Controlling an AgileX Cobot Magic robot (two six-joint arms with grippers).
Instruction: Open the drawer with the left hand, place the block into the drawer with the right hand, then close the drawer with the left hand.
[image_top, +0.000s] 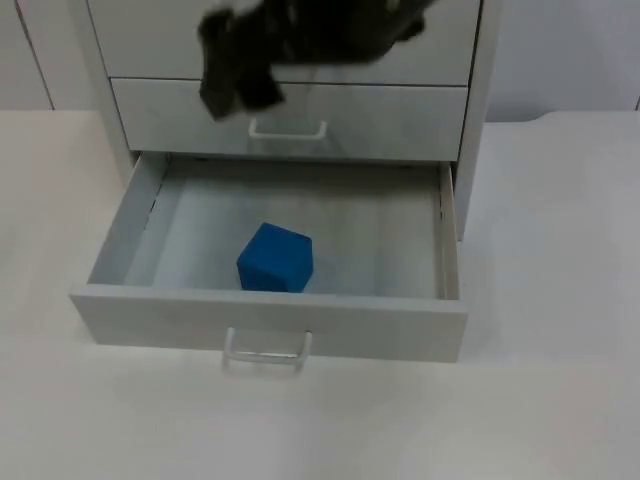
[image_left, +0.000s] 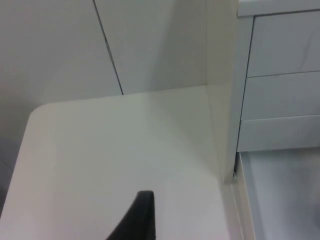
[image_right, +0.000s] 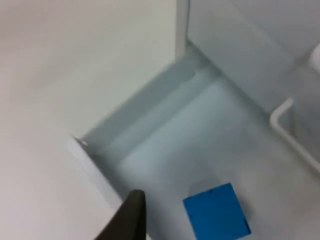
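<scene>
While the drawer (image_top: 270, 250) stands pulled out of the cabinet (image_top: 300, 60), the block (image_top: 275, 259) sits on its floor, near the front wall and a little left of centre, touching no wall. The front handle (image_top: 266, 350) is free.

Top view: the right arm reaches in from the upper right, across the cabinet front. Its gripper (image_top: 238, 72), a dark blur, hangs in front of the middle drawer face (image_top: 290, 115), just above and left of that drawer's handle (image_top: 288, 129), well above the block. Cannot tell whether its fingers are wide or narrow.

Right wrist view: looks down into the drawer (image_right: 190, 130); blue block (image_right: 216, 211) on the floor, one fingertip (image_right: 127, 220) at the frame edge, apart from the block. The middle handle (image_right: 292, 132) shows too.

Left wrist view: left arm waits off to the cabinet's side, over the table (image_left: 115, 160). One fingertip (image_left: 140, 217) shows; finger state cannot be told. Cabinet side (image_left: 220, 90) and stacked drawer faces (image_left: 280, 100) visible, plus the partition (image_left: 55, 45).
</scene>
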